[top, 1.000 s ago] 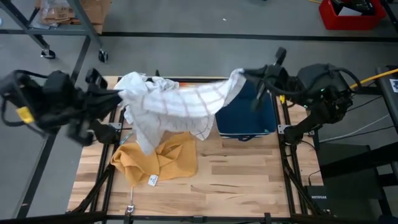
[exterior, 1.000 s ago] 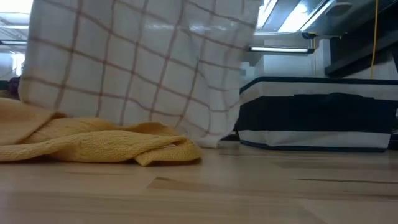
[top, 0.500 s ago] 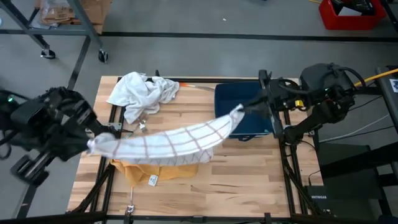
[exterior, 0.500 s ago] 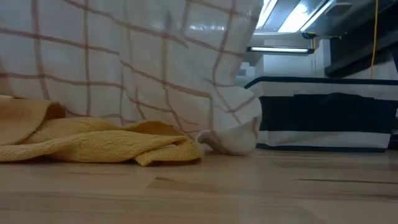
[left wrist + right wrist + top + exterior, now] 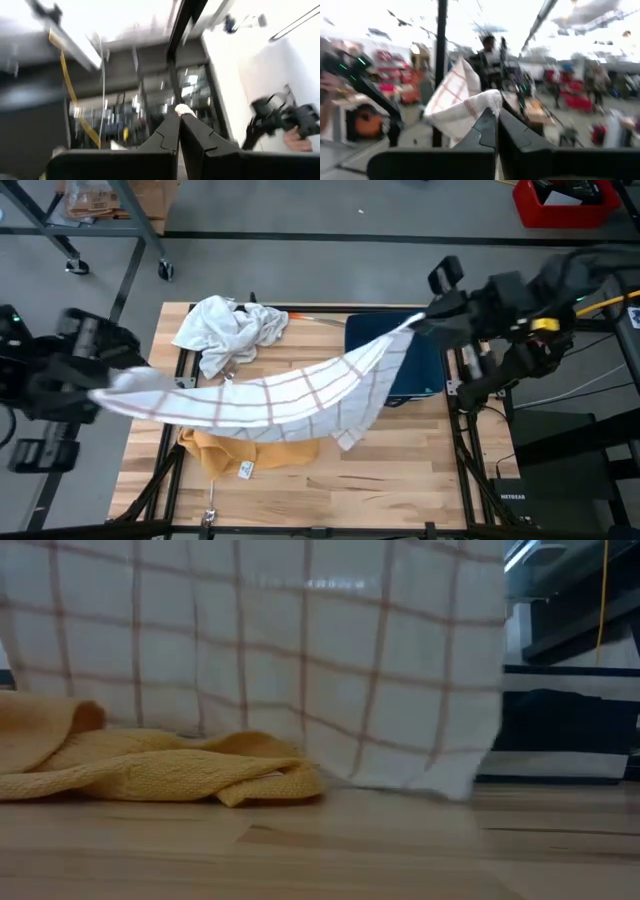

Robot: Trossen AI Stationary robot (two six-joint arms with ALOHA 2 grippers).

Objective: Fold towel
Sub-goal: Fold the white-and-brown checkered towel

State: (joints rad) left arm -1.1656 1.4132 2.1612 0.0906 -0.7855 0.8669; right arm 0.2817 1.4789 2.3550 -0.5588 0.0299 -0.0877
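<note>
White checked cotton towel (image 5: 280,392) hangs stretched above the wooden worktop (image 5: 400,460), one corner pinched in each closed tool, left (image 5: 105,385) and right (image 5: 425,320); no fold made yet.

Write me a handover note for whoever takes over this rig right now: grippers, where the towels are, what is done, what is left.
Left gripper: shut on one corner of the checked towel, out past the table's left edge.
Right gripper: shut on the opposite corner, above the dark bin.
The checked towel hangs stretched in the air between them, its lower edge sagging just above the wooden table, over the yellow towel lying crumpled there.
A white towel lies bunched at the table's back left.
Done: towel picked up and spread.
Left: lay it flat and make every fold; no fold is started yet.
</note>
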